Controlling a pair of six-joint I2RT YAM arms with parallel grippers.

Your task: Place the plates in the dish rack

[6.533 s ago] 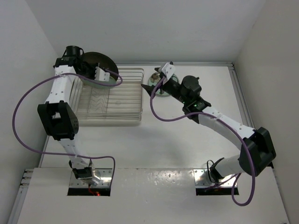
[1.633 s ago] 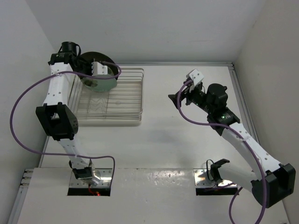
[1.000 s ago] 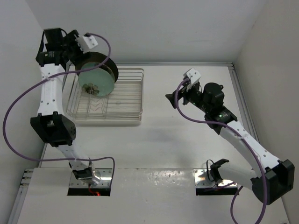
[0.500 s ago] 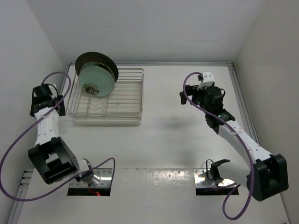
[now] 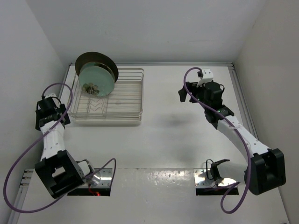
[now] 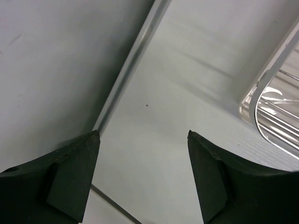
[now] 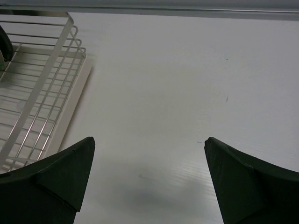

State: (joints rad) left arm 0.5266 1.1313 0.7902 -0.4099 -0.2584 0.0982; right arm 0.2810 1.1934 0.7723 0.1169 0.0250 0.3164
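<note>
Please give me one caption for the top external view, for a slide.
Plates standing in the dish rack; left gripper and right gripper open, empty.

I sit in a plain white box of a room. The desk (image 5: 159, 140) under me is matte white. A thin pale rail (image 5: 187, 63) runs along its far edge, where it meets the back wall (image 5: 154, 28). The left wall (image 5: 21, 51) and right wall (image 5: 275, 56) stand close on either side (both bare and greyish white). Along the near edge lies a glossier white panel (image 5: 154, 184), scuffed and catching bright glints. The light is even and soft, and one faint grey shadow (image 5: 175, 122) lies on the middle of the desk.
</note>
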